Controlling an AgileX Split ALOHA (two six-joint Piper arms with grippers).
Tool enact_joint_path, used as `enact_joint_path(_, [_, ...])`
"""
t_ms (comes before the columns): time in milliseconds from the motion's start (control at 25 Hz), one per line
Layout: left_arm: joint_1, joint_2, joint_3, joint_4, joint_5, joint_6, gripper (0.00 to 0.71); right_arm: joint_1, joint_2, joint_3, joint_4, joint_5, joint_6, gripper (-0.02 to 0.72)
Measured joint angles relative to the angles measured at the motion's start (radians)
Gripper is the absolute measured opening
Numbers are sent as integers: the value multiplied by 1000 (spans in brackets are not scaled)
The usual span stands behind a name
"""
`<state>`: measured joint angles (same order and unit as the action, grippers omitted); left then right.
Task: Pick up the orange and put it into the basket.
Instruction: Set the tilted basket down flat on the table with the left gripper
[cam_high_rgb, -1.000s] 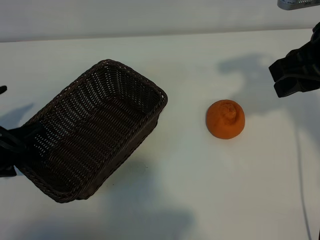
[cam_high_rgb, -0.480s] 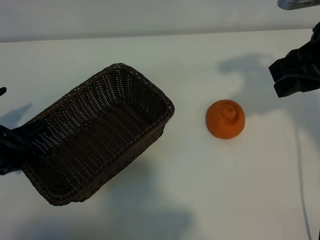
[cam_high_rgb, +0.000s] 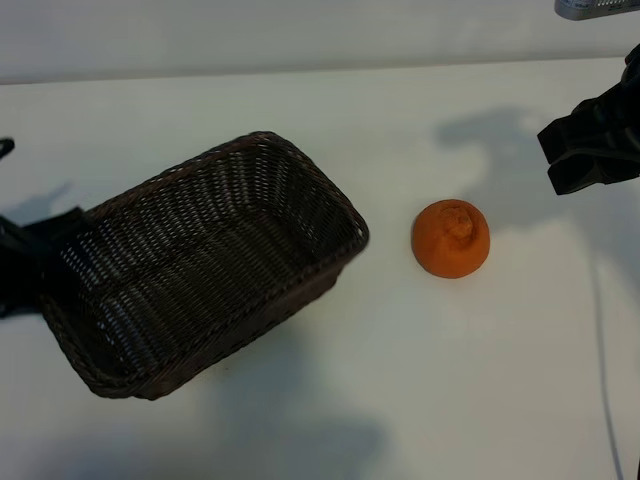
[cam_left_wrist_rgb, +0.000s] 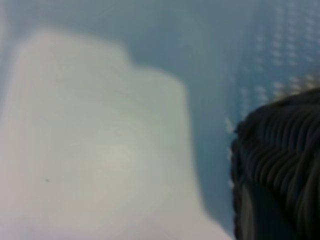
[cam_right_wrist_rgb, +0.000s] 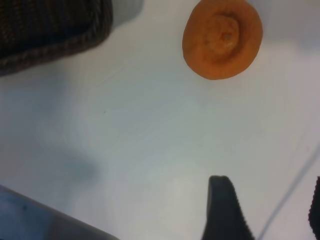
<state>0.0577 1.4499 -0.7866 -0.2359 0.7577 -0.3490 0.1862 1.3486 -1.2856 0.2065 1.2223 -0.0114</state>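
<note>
The orange (cam_high_rgb: 451, 238) rests on the white table, stem end up, right of centre; it also shows in the right wrist view as the orange (cam_right_wrist_rgb: 222, 38). The dark woven basket (cam_high_rgb: 300, 165) lies slantwise at the left, its near corner a short gap from the fruit. My left gripper (cam_high_rgb: 40, 262) is at the basket's left end, shut on its rim. The wicker wall (cam_left_wrist_rgb: 282, 165) fills one corner of the left wrist view. My right gripper (cam_high_rgb: 585, 150) hangs above and to the right of the orange, open and empty, both fingers (cam_right_wrist_rgb: 225, 212) in sight.
A thin cable (cam_high_rgb: 603, 350) runs along the table's right side. A grey object (cam_high_rgb: 598, 7) sits at the far right corner. Bare white tabletop spreads in front of the basket and the orange.
The basket has swung round with my left gripper at its end; its far corner has moved right, toward the orange. The orange and the right arm have not moved.
</note>
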Motion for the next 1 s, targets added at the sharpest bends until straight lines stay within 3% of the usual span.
enact_joint_path(280, [0,5,-179,-20,178,99,178,0,0,0,0,1,0,415])
enact_joint_path(640, [0,11,-337,-47,235,229,178,0,0,0,0,1,0,415])
enact_joint_path(1000, [0,178,-533,-142,366,394,178,0,0,0,0,1,0,415])
